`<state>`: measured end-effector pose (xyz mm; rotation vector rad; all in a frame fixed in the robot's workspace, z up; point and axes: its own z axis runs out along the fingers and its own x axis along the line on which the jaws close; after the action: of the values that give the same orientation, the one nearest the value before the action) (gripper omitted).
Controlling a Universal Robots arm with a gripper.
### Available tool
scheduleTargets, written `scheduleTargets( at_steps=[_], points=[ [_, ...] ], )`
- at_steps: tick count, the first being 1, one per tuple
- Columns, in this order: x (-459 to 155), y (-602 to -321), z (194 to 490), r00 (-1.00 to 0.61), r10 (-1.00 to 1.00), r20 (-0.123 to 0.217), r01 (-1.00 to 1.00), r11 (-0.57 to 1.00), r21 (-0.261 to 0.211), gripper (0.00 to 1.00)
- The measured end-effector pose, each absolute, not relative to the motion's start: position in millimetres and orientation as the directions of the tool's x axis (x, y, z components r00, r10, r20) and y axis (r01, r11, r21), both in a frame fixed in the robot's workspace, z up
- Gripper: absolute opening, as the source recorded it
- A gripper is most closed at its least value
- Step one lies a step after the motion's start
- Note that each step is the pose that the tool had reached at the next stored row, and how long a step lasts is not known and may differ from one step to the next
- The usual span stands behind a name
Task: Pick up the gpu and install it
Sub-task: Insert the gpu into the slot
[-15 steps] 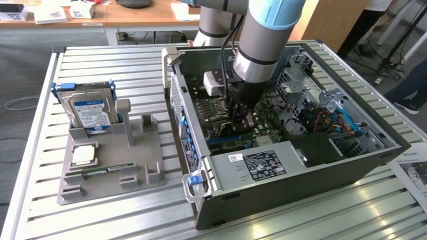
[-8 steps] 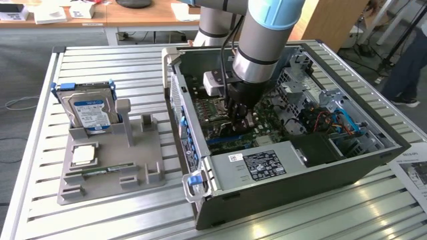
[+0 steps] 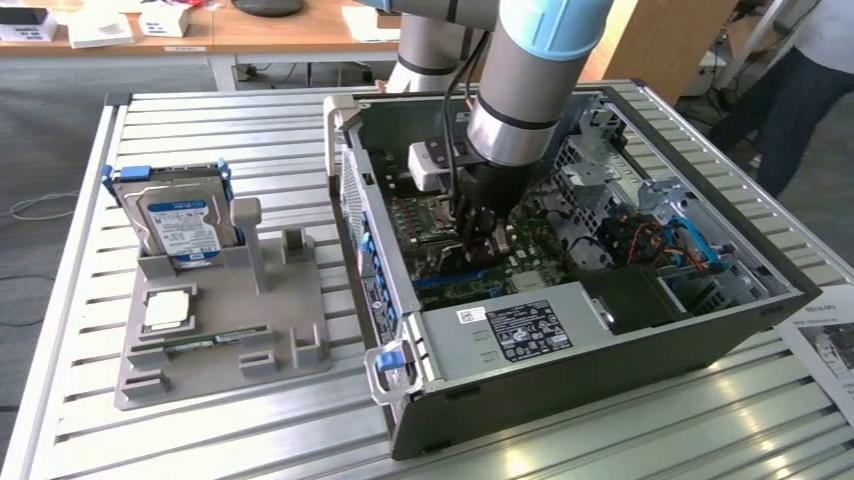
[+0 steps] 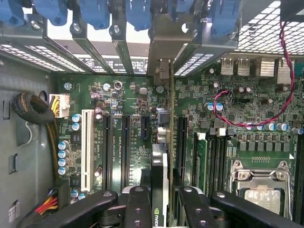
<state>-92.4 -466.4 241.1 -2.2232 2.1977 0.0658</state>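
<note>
The gpu [image 4: 160,166] shows edge-on in the wrist view, a thin dark card standing upright over the green motherboard [image 4: 133,99], in line with a long black slot. Its silvery end bracket [image 4: 164,40] sits against the case's rear slot openings, among the blue clips. My gripper [image 4: 160,197] is shut on the card, with one black finger [image 4: 137,204] on each side of it. In the exterior view my gripper [image 3: 481,235] reaches down into the open computer case [image 3: 601,370], low over the motherboard.
A grey fixture [image 3: 220,345] at the exterior view's left holds a hard drive [image 3: 180,225], a square chip [image 3: 167,310] and a green memory stick [image 3: 200,342]. Inside the case are a power supply [image 3: 534,325], the CPU socket [image 4: 259,183] and a red-black wire [image 4: 280,95]. A person [image 3: 801,90] stands at the far right.
</note>
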Motion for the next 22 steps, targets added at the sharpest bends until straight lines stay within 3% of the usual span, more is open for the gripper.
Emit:
scheduleTargets(
  at_steps=[22],
  points=[
    [-86, -466, 254, 0.011, -0.999, -0.041, -1.0, -0.012, 0.023, 0.27]
  ],
)
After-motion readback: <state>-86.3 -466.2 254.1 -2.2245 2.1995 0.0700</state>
